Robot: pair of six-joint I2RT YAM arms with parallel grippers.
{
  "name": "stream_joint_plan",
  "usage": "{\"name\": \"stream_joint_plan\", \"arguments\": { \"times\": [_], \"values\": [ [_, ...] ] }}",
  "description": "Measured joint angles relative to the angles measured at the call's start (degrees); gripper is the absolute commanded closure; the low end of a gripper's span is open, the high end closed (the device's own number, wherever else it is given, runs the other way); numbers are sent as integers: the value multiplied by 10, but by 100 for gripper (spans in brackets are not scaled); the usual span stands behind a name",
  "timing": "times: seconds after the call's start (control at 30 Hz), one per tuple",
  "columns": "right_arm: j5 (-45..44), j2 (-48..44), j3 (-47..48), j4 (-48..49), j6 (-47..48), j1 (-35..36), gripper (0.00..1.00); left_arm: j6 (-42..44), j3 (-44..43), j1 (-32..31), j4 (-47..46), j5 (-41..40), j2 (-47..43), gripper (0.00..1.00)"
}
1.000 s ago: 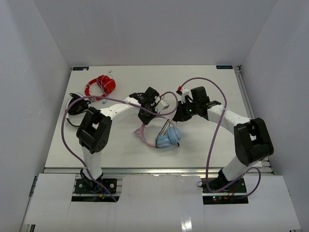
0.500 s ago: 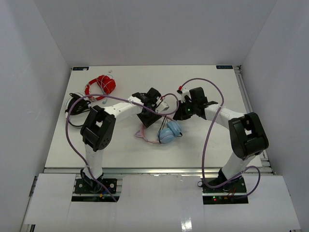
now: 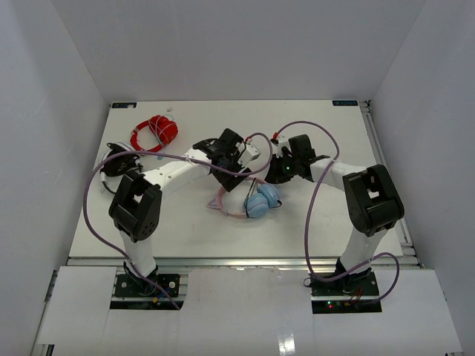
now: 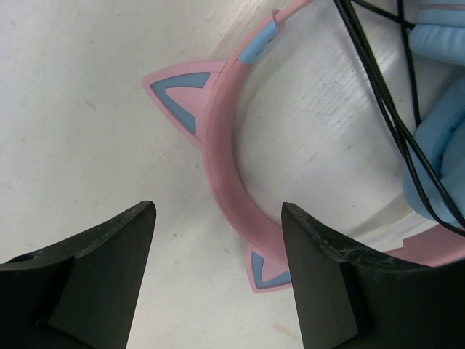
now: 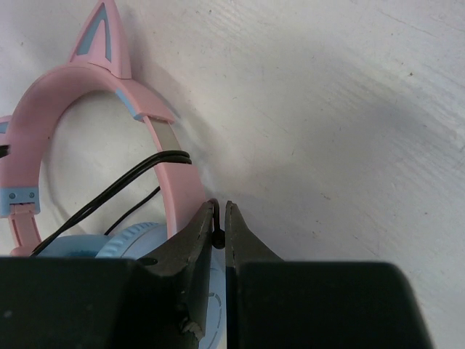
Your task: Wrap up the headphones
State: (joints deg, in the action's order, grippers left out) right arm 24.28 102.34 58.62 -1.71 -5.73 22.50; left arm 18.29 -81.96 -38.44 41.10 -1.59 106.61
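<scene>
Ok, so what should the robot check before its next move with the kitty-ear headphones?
1. Right gripper pinching the cable: ok, it is shut with a dark bit between its tips.
2. Left gripper ready: ok, it is open with the pink headband under the gap.
3. Cable over the headband: ok, strands cross it.
4. Headphones lying on the table: ok.
5. How much cable is loose: cannot tell.
6. Red bundle out of the way: ok, it sits at the back left.
</scene>
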Motion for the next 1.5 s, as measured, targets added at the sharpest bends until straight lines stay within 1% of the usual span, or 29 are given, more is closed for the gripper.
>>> {"name": "stream_joint_plan", "arguments": {
  "times": [0.17, 0.33, 0.43, 0.53, 0.6, 0.67, 0.7, 0.8, 1.07, 1.2, 1.23, 1.27, 1.37, 1.5],
  "values": [
    [9, 14, 0, 18, -4, 0, 90, -17, 0, 5, -12, 17, -48, 12],
    [15, 20, 0, 28, -10, 0, 90, -53, 0, 14, -35, 142, -93, 12],
    [16, 20, 0, 31, -13, 0, 89, -80, 15, 13, -74, 227, -119, 12],
    [16, 20, 0, 32, -14, 0, 84, -96, 30, 5, -99, 286, -125, 12],
    [16, 21, 1, 32, -15, 0, 76, -105, 41, -2, -110, 308, -123, 12],
    [14, 27, 7, 32, -16, 0, 63, -112, 55, -6, -117, 321, -121, 13],
    [13, 31, 12, 33, -16, 0, 59, -115, 62, -9, -119, 326, -121, 13],
    [11, 53, 35, 35, -17, 0, 53, -123, 83, -14, -125, 329, -121, 13],
    [-2, 91, 90, 27, -19, -1, 49, -150, 87, -16, -128, 316, -131, 13],
    [-22, 106, 161, -3, -19, -4, 45, -174, 98, -16, -135, 270, -167, 13],
    [-31, 107, 180, -14, -19, -6, 40, -185, 104, -16, -138, 253, -180, 13],
    [-39, 106, 197, -24, -20, -7, 37, -197, 110, -16, -141, 233, -193, 13],
    [-65, 92, 222, -42, -25, -8, 37, -234, 118, -16, -143, 179, -215, 13],
    [-100, 31, 196, -68, -31, -7, 40, -286, 136, -16, -154, 135, -220, 10]
  ]
}}
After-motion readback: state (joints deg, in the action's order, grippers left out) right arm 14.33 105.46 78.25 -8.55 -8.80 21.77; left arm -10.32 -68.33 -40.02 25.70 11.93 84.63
